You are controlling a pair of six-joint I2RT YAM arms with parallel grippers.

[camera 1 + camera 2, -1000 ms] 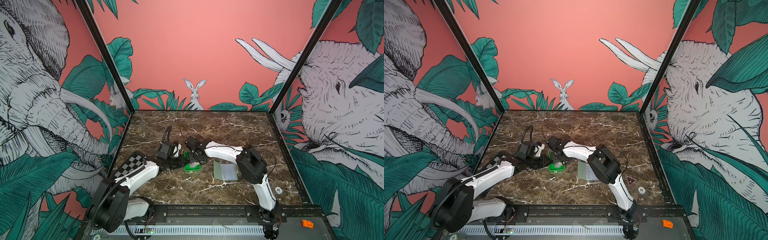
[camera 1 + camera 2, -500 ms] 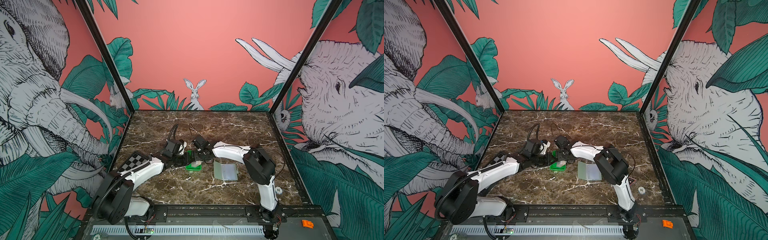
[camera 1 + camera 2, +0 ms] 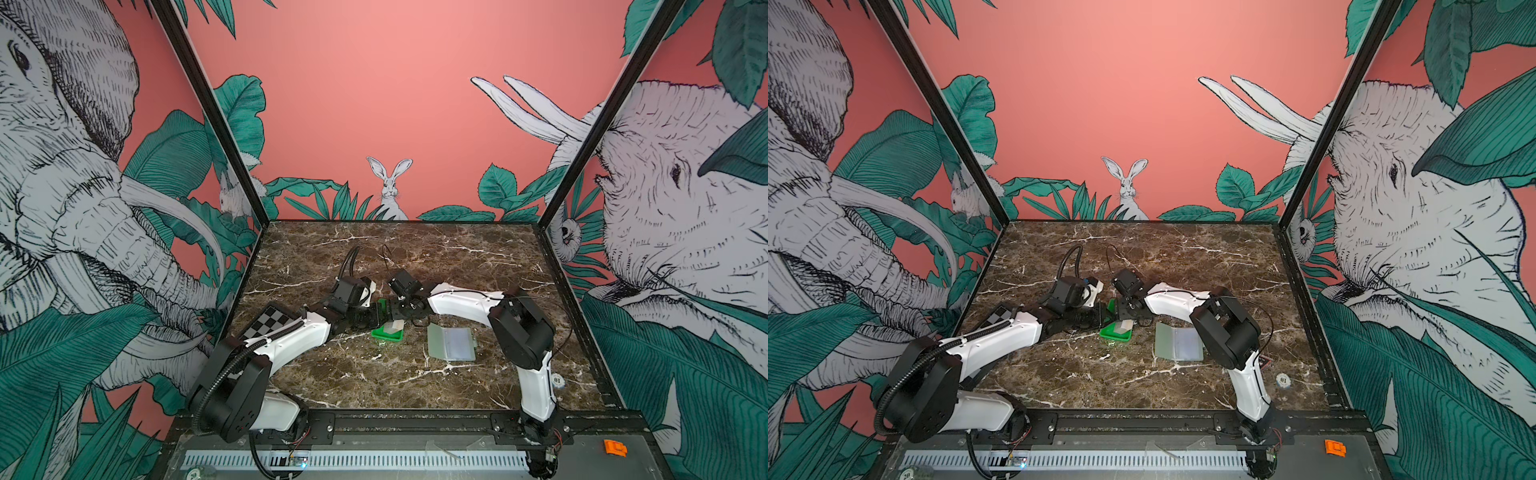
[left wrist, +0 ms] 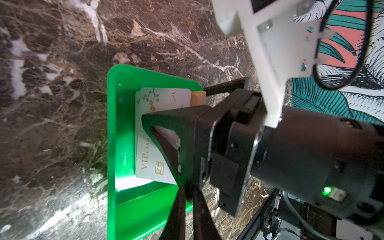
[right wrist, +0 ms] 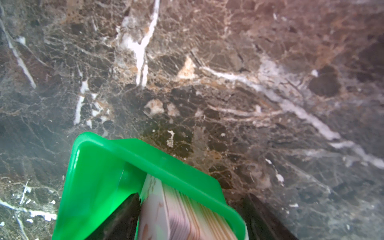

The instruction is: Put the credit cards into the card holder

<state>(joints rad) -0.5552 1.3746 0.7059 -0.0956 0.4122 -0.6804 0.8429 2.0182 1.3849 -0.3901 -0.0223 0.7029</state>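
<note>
Pick-up step, I judge: credit cards (image 4: pixel 164 99) sit stacked in the green tray (image 4: pixel 116 124) mid-worktop (image 3: pixel 374 374), card holder (image 3: pixel 451 343) open to its right; right fingers (image 5: pixel 124 216) stand apart, straddling stack and tray wall, left fingers (image 4: pixel 178 212) seemingly pinch the rim; next I close right on the cards.

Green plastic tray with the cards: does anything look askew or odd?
Yes. In the bright green plastic tray, the stack of pale credit cards is not quite squared: the white VIP card on top is turned slightly from the one below. The open right gripper straddles the tray wall, one finger inside against the stack, one outside.
</note>
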